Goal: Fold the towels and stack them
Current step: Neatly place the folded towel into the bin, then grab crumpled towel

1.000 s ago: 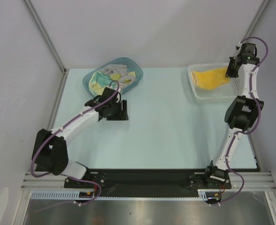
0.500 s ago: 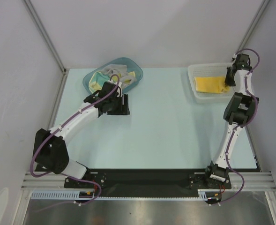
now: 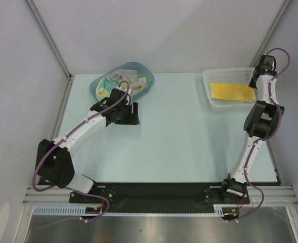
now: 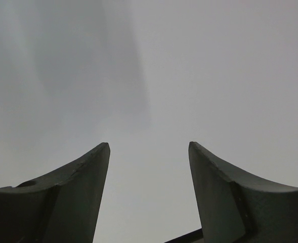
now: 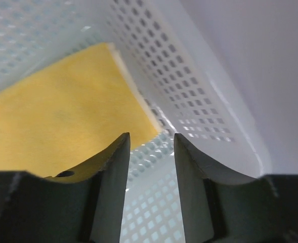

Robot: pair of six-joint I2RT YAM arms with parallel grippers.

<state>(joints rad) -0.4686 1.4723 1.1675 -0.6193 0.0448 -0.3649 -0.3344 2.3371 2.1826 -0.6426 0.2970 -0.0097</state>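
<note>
A bright yellow towel [image 3: 232,91] lies folded flat into a neat rectangle inside the white mesh basket [image 3: 207,86] at the far right of the pale table [image 3: 189,147]. In the right wrist view its surface is smooth and its folded edges line up along the basket's perforated wall. The right gripper [image 5: 151,152] hangs over the towel's corner with its fingers a little apart and nothing between them.

At the far left, a loose heap of towels [image 3: 119,80], cream-with-teal and yellow, sits crumpled in the teal tub [image 3: 92,87]. The left gripper [image 4: 149,172] is just in front of the tub, its fingers spread wide and empty, facing only the bare, pale table top.
</note>
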